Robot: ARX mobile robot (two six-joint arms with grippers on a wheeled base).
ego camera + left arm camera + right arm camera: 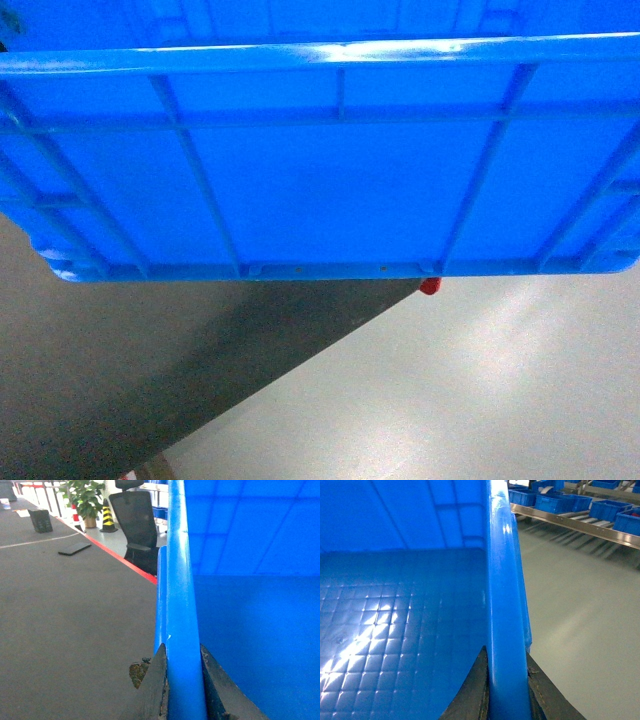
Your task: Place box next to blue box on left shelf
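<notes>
The bright blue ribbed box (320, 190) hangs in the air and fills the upper half of the head view. My left gripper (182, 650) is shut on the box's left rim (180, 605), one finger outside and one inside. My right gripper (506, 651) is shut on the right rim (502, 605) in the same way. The box's gridded floor (395, 645) is bare. In the right wrist view a silvery roller shelf (580, 526) stands far off at the top right and carries several blue boxes (555, 502). I cannot tell which of them is the task's blue box.
Below the box lie a dark tabletop (120, 380) and a pale grey floor (470, 400). The left wrist view shows a black office chair (135, 525), a potted plant (87, 497), a striped cone (107, 517), a red table edge (120, 557) and a flat black object (74, 548).
</notes>
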